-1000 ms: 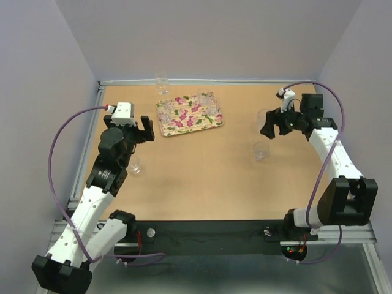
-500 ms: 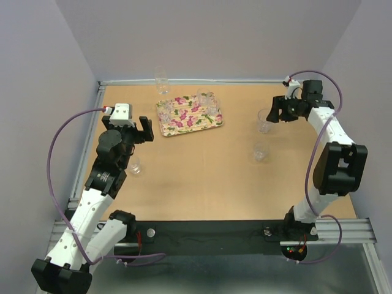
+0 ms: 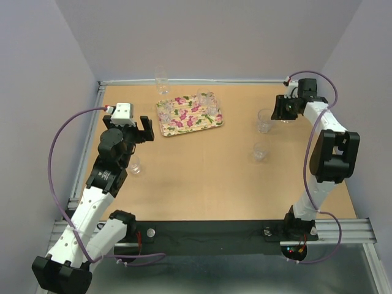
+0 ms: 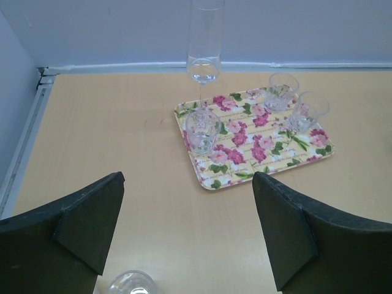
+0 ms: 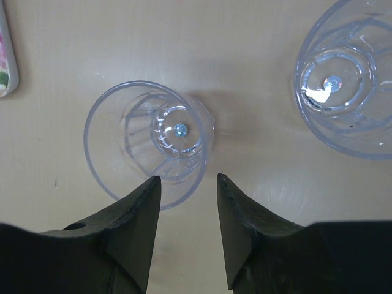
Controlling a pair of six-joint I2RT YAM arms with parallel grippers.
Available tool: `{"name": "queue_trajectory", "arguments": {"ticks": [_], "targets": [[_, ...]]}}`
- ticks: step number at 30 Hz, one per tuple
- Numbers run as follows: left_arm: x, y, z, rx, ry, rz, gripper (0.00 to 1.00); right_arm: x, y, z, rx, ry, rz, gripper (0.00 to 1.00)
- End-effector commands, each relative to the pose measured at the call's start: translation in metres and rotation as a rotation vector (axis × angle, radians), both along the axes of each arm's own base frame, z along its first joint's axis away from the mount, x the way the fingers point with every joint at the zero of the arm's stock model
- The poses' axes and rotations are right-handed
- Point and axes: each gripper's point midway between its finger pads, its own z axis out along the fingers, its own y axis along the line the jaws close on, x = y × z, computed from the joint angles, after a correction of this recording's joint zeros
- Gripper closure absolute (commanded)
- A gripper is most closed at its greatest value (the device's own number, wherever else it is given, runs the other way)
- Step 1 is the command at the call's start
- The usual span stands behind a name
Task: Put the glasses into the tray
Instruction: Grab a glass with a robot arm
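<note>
- The tray (image 3: 188,115) is laid flat on the far left part of the bench (image 3: 208,177).
- Three small glasses are stood upright on the tray.
- The left tray glass (image 4: 202,130) is set near the tray's left end.
- The back tray glass (image 4: 283,92) and the right tray glass (image 4: 309,111) are set just beside each other at the other end.
- A tall stem glass (image 4: 205,43) is stood at the tray's far left corner. Its foot is hidden behind the left tray glass, so it cannot be told if it touches the tray.
- The glass by the left arm (image 3: 135,165) is stood on the bare bench, well apart from the tray.
- The left hand (image 4: 187,180) is held above the bench and pointed at the tray. Its fingers are spread wide and nothing is held in them.
- Three more glasses are stood on the right side of the bench, well apart from the tray: the far right glass (image 5: 150,141), the near right glass (image 3: 261,151) and one just to the right of the far right glass.
- The right hand (image 5: 187,177) is held right over the near edge of the far right glass.
- Its fingers are about half spread, with a gap left between them. The near rim of the glass is seen in that gap.
- The left fingertip is seen over the rim. It cannot be told if the glass is touched.
- The glass is not seen to be pinched.
</note>
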Motion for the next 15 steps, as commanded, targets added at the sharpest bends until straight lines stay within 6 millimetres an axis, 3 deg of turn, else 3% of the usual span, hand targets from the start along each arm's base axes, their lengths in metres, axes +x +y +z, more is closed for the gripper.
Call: {"name": "queue_trajectory", "arguments": {"ticks": [1,6,11,15], "targets": [[0.0024,-0.0003,0.0079,-0.012,-0.042,0.006,0.03,0.021,-0.0101,0.0067,-0.023,-0.044,-0.034,0.54],[0.0022,0.0003,0.0068,-0.011,-0.041,0.009,0.03,0.0252,-0.0115,0.0003,-0.028,-0.035,-0.034,0.65],[0.0023,0.0006,0.0072,-0.012,-0.042,0.011,0.03,0.0267,-0.0111,-0.0008,-0.029,-0.037,-0.024,0.87],[0.0023,0.0008,0.0072,-0.012,-0.042,0.013,0.03,0.0258,-0.0109,0.0001,-0.049,-0.05,0.017,0.95]]}}
